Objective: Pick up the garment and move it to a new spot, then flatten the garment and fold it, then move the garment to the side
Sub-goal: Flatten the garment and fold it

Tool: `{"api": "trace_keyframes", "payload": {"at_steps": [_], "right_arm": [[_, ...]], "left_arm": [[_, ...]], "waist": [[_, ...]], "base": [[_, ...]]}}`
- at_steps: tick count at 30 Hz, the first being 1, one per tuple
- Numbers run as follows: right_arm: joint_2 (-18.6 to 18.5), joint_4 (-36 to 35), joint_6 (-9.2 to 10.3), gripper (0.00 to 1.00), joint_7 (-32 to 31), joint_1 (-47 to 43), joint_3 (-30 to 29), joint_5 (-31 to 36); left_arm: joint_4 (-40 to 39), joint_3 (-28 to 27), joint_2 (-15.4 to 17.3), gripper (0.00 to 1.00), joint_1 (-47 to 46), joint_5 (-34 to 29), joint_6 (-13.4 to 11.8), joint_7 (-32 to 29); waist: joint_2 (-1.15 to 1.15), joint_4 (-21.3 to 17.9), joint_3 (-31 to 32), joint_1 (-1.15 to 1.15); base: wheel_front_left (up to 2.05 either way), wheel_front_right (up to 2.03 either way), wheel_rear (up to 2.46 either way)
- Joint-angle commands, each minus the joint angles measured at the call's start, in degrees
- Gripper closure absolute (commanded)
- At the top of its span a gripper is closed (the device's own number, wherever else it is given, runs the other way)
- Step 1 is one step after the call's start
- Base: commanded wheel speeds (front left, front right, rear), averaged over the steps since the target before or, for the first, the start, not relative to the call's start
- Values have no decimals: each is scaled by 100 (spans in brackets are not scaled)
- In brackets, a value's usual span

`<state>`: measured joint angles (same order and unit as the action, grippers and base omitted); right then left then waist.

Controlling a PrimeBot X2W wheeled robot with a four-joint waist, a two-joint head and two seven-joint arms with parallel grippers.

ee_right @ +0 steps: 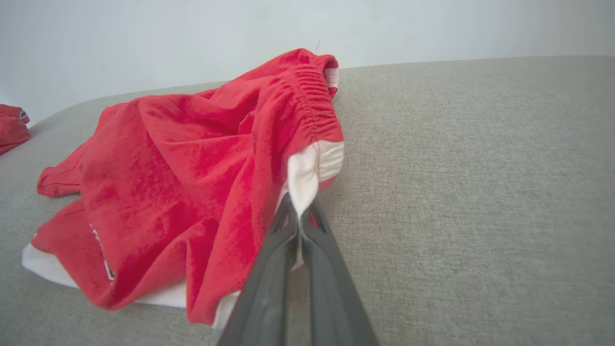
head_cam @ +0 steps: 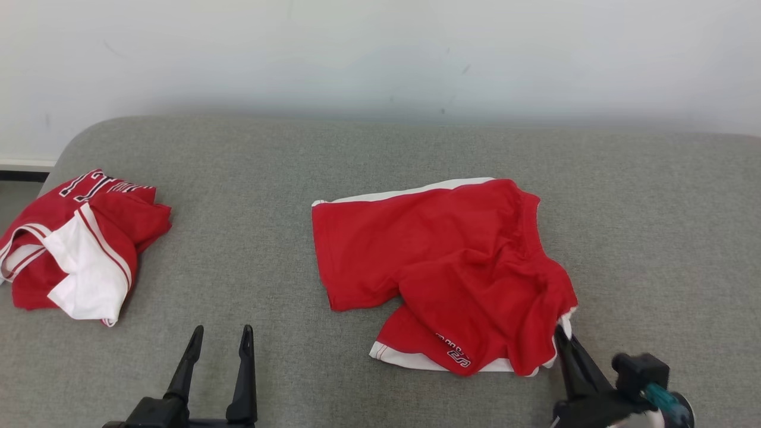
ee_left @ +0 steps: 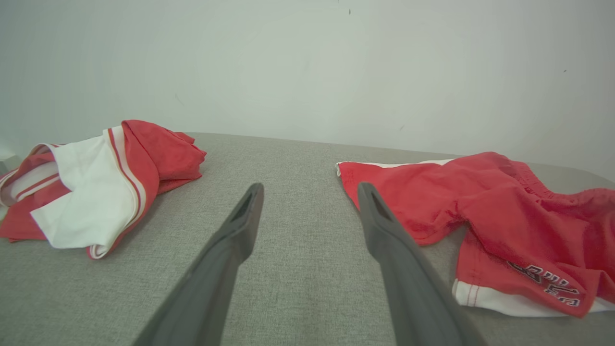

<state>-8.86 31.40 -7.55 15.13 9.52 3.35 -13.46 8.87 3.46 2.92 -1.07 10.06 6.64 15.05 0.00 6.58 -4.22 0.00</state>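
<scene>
The red shorts (head_cam: pixel 440 249) lie crumpled in the middle of the grey couch (head_cam: pixel 250 166). The right gripper (ee_right: pixel 300 214) is clenched on their white corner toward the couch's front. The left gripper (head_cam: pixel 220 336) hangs released over the couch's front, near a red-and-white shirt (head_cam: pixel 77 249) at the couch's left end.

Head camera looks down on the grey surface (head_cam: pixel 267 178); both low wrist cameras, seemingly close, share the red garment (head_cam: pixel 452 255).

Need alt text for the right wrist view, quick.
The right pincer is shut on the white trim at the waistband of the red shorts, which lie crumpled on a grey cushioned surface. A second red garment peeks in at the far left edge.
</scene>
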Motion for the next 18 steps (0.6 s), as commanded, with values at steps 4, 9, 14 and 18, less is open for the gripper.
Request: {"api": "trace_keyframes", "payload": {"at_steps": [4,9,14,18], "right_arm": [[86,-264,14,100,-1,-567,-224,118],[284,-571,14,89,1,-876,-320,43],[280,-795,14,0,0,-1074,-322,47],[173,-1144,14,0,0,-1202,-482,120]], "left_arm": [[6,-3,-5,0,104,23,26,19],[7,-12,-4,0,74,57,25,19],[58,-4,-4,0,77,34,30,19],[87,-27,-5,0,114,-1,44,19]], "waist": [[0,-91,43,0],[0,-228,18,0],[0,-316,74,0],[0,-365,145,0]], "base": [[0,0,0],[0,0,0],[0,0,0],[0,0,0]]}}
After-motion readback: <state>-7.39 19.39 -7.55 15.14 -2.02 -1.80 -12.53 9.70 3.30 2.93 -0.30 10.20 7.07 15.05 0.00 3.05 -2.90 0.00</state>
